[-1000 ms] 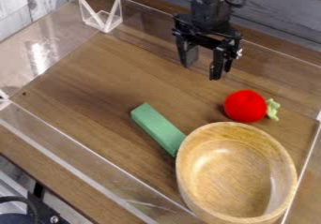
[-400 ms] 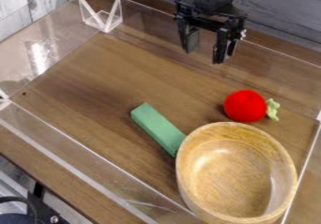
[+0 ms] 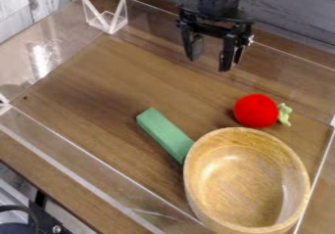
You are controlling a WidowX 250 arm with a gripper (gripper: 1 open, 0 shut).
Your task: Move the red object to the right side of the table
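Observation:
The red object point(image 3: 257, 110) is a small round toy fruit with a green stem, lying on the brown wood-grain table point(image 3: 105, 91) at the right, just above the wooden bowl's rim. My gripper point(image 3: 213, 55) hangs over the far middle of the table, up and to the left of the fruit and well apart from it. Its dark fingers point(image 3: 228, 57) point down and stand open with nothing between them.
A round light wooden bowl point(image 3: 248, 187) fills the near right corner. A flat green block point(image 3: 165, 134) lies against its left rim. Low clear acrylic walls point(image 3: 78, 194) border the table, with a clear angled piece point(image 3: 105, 15) at the far left.
The gripper rose and drifted toward the back of the table, then shifted slightly left and down. It stayed open. The fruit, block and bowl have not moved.

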